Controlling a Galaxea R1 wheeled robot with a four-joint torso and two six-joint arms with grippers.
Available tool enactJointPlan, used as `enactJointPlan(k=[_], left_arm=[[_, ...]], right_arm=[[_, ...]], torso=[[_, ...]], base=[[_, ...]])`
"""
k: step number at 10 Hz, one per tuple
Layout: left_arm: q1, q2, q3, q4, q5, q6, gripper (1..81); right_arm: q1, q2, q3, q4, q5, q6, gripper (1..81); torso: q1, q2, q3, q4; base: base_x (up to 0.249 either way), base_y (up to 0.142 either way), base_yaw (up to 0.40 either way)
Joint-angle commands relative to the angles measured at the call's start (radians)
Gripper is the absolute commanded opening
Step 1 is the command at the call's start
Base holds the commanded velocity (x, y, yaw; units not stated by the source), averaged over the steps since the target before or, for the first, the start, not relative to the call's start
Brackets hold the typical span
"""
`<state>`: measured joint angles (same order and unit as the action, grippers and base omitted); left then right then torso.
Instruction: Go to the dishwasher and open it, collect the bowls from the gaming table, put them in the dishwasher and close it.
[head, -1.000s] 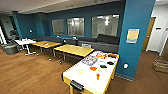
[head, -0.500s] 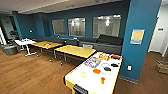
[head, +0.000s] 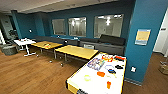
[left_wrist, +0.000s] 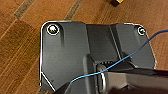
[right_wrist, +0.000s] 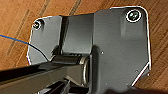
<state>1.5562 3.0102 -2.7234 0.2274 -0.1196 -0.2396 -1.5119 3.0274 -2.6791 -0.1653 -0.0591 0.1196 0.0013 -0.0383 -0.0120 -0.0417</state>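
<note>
Head view: a lounge room with teal walls (head: 90, 15), a wood-plank floor (head: 30, 75) and three interior windows (head: 77, 26) set in the far wall.
Gaming table (head: 98, 77): in the lower right foreground, near the teal pillar (head: 145, 37); the surface reads as white with a yellow edge, and its near end runs out of the frame.
Items on the gaming table: several small objects in orange, red, blue and dark tones lie scattered over the top; an orange piece (head: 100, 74) sits near the middle, a pale greenish round piece (head: 87, 77) towards the near end, and a multicoloured flat item (head: 95, 63) towards the far end. Which of these are bowls cannot be determined.
Yellow tabletop (head: 76, 52): just beyond the gaming table, in front of the dark sofa (head: 105, 43).
Second yellow tabletop (head: 46, 45): further left along the same row, with small items on it.
White tabletop (head: 24, 42): at far left, near a grey seat (head: 9, 49).
Poster (head: 142, 37): fixed to the pillar; a wall socket (head: 133, 69) sits lower on the same pillar.
Left wrist view: the robot's dark plate above the wood floor, with a blue cable (left_wrist: 120, 62) crossing it.
Right wrist view: the robot's dark plate above the wood floor.
Left gripper state: cannot tell.
Right gripper state: cannot tell.
</note>
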Motion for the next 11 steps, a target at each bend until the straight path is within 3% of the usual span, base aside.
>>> enactJointPlan(k=[1,11], left_arm=[[-0.049,-0.002,0.002,-0.002,0.044,-0.001,81.1],[-0.049,-0.002,0.002,-0.003,0.043,-0.001,81.1]], right_arm=[[0.06,0.003,0.004,-0.006,-0.051,-0.001,81.1],[0.058,0.003,0.004,-0.005,-0.051,-0.001,81.1]], torso=[[0.0,0.0,0.0,0.0],[0.0,0.0,0.0,0.0]], base=[[0.161,0.128,0.0],[0.155,0.128,0.0]])
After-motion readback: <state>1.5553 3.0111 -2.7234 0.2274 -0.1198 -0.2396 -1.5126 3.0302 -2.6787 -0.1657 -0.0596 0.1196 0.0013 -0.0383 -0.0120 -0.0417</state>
